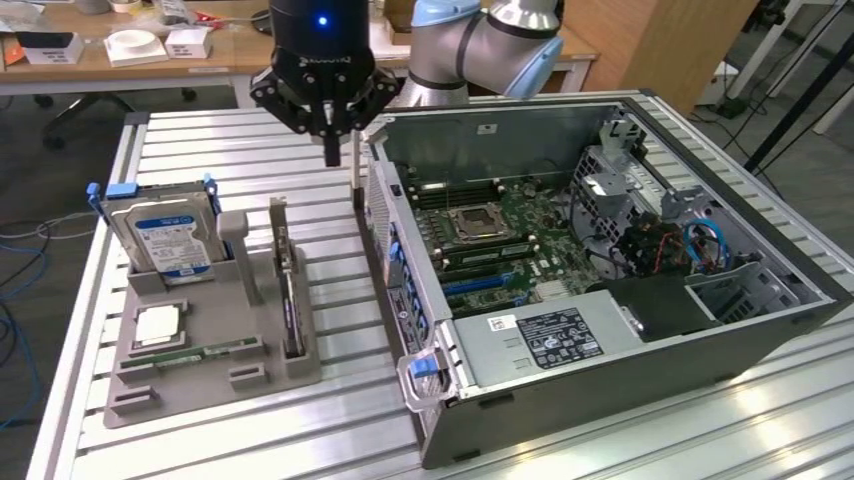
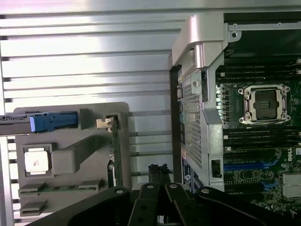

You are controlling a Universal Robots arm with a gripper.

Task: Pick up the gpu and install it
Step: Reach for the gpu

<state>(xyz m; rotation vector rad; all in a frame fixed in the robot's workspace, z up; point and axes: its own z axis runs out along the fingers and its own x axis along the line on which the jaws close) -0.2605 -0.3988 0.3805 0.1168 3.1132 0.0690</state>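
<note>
Okay so, standing next to this rig: the tabletop (image 1: 227, 150) is all ribbed aluminium slats, pretty shiny, with light glaring off the near edge. On the exterior view's left sits a grey holder tray (image 1: 200, 388). The gpu (image 1: 286, 290) is parked in it on its edge, upright in a slot on the side of the tray closest to the PC case (image 1: 641, 390). A hard drive (image 1: 167, 240) with a blue label stands in the same tray, with a processor chip (image 1: 158, 322) lying flat and a memory stick (image 1: 200, 352) standing on its long edge in front of it. The case lies open on its side, just beside the tray, with the motherboard (image 1: 507, 240) facing up.

The robot arm (image 1: 461, 45) hangs over the far part of the tabletop. Its jaws are closed on nothing, pointing straight down near the case's back corner, above and beyond the gpu and not touching it.

Room-wise there's a wooden desk (image 1: 227, 58) behind with some white boxes (image 1: 134, 45) on it. A dark floor (image 1: 40, 160) and a blue cable (image 1: 20, 270) trailing across it show off to the exterior view's left.
</note>
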